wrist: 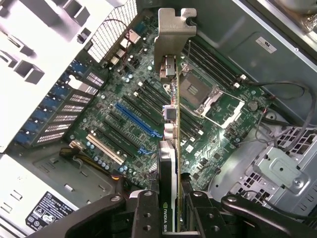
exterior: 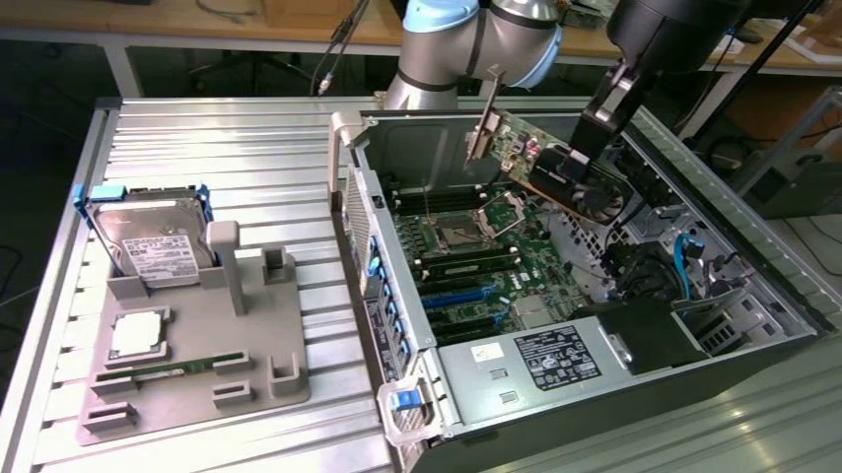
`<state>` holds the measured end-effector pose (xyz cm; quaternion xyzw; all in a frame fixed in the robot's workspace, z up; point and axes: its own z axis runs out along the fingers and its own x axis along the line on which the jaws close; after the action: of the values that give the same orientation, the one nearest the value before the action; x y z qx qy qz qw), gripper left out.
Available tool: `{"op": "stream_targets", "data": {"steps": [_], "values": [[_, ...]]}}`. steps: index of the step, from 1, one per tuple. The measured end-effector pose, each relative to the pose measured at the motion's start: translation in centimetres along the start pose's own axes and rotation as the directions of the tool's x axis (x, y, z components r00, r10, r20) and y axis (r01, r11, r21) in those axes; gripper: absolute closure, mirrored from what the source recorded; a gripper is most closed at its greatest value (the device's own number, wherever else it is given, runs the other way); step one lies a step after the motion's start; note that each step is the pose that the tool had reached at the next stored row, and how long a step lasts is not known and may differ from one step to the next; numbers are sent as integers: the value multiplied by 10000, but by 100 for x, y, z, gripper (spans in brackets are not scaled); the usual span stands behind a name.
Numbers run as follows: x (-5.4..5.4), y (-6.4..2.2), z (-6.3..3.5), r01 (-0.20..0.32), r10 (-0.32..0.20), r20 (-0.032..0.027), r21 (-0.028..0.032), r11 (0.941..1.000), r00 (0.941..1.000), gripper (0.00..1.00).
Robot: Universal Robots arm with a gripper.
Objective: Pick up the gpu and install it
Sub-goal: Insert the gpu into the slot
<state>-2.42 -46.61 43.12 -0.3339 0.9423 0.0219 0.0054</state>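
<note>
claw (wrist: 171, 212) clamping gpu (wrist: 168, 148), holding it edge-on so connector is facing slots (wrist: 138, 121); card hovering above motherboard (wrist: 99, 119) inside open case (exterior: 435, 148), bracket (wrist: 173, 34) pointing toward rear wall, not yet seated

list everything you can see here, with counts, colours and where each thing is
gpu: one, dark with a silver bracket, held above the open case over the motherboard
computer case: one, grey metal, lying open on the table, exterior view's right
motherboard: one, green, inside the case
hard drive: one, silver with a white label, standing in the fixture, exterior view's left
fixture: one, grey, on the table beside the case
processor chip: one, silver, lying on the fixture
memory stick: one, green, lying in the fixture
table: one, silver slatted metal, under everything
arm: one, silver and pale blue, at the case's far side
gripper: one, black, shut on the gpu
</note>
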Motion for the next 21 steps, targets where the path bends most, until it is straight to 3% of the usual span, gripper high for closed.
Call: {"op": "stream_targets", "data": {"steps": [21], "values": [[0, 0, 0, 869, -869, -32, -23, 9962, 9962, 73]]}}
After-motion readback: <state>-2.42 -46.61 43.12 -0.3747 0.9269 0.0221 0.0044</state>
